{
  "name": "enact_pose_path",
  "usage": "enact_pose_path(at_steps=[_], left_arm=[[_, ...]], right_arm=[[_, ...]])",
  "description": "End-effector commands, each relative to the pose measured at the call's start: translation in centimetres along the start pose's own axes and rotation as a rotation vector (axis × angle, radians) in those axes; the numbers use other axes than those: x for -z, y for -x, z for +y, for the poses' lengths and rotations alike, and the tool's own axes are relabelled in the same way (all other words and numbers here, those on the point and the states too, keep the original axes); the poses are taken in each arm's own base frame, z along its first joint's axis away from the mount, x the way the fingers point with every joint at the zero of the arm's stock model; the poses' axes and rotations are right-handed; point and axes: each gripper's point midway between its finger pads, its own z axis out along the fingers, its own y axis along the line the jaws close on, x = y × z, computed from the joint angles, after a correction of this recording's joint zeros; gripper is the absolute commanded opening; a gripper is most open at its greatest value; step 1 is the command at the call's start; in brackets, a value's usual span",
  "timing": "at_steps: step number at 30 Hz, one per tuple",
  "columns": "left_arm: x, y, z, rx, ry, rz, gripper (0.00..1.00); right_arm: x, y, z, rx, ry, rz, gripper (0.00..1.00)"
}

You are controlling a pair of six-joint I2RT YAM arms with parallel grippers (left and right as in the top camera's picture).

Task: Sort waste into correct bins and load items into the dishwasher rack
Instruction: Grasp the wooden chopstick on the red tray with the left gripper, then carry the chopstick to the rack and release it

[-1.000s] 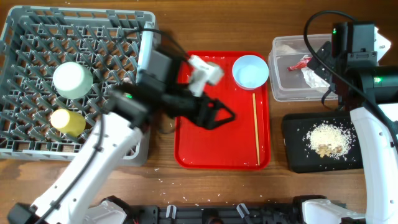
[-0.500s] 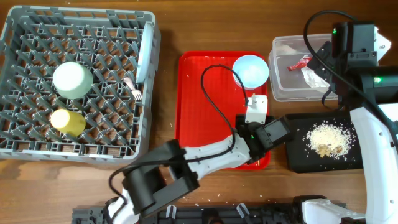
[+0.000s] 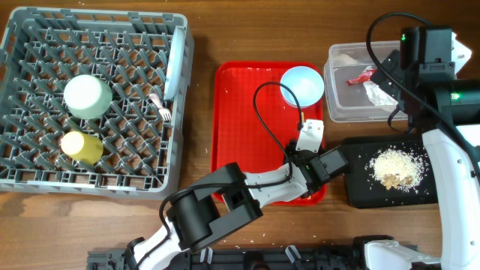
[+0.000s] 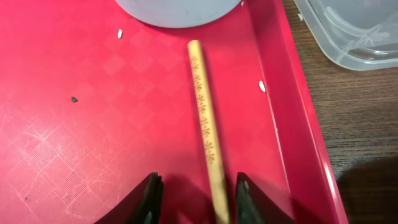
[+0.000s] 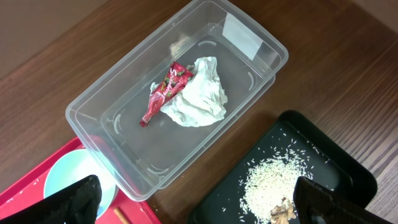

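Once set against the view of a second ago, note one big move: find the left tool (image 4: pixel 198 183) gone from beside the large square grey plastic dishwasher rack (image 3: pixel 90 185) and now low over the right side of the flat red plastic tray (image 3: pixel 232 127). See its jaws apart, straddling the thin wooden chopstick (image 4: pixel 204 118) and gripping nothing yet.

Means the last rack run is finished. See the white plastic fork (image 3: pixel 160 107) lying among the pegs, near the pale green round bowl (image 3: pixel 88 96), the small yellow cup (image 3: pixel 81 147) and the white round plate (image 3: pixel 174 64), stood on edge at the rack's right wall.

Take the chopstick as the next item. Find it flat on the red tray close along the right lip, its far end just short of the light blue round bowl (image 3: pixel 301 85). Cannot see most of it from overhead, as hidden under the arm; possibly a second stick under there too.

Find the right tool (image 5: pixel 196 186) with jaws apart as well, holding nothing, above the clear rectangular plastic tub (image 5: pixel 205 149). See the red crinkled snack wrapper (image 5: pixel 165 90) and crumpled white paper napkin (image 5: pixel 199 99) already inside it. Note the beige rice-like food scraps (image 5: pixel 273 180) heaped in the shallow black rectangular tray (image 5: pixel 342 165) on the wooden counter (image 3: pixel 255 30).

Leaves the waste looking sorted, with only the chopstick and blue bowl to load. Expect a fiddly pinch: thin, round and flush against the tray.
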Motion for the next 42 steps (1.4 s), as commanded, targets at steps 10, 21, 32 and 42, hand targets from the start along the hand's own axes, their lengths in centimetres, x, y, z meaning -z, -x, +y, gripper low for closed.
enact_pose_path(at_steps=[10,21,32,42], left_arm=[[2.0,-1.3,2.2,-0.093,0.053,0.116,0.04],[20.8,16.3,18.9,-0.196,-0.203,0.042,0.04],[12.7,18.9,40.4,0.059,-0.108,0.088,0.04],[6.1,15.4,42.1,0.124,-0.118,0.235,1.00]], right_arm=[[0.2,0.6,-0.2,-0.004,-0.012,-0.020,1.00],[0.0,0.5,-0.2,-0.002,-0.015,-0.017,1.00],[0.0,0.5,-0.2,-0.001,-0.015,-0.016,1.00],[0.0,0.5,-0.2,-0.002,-0.015,-0.016,1.00]])
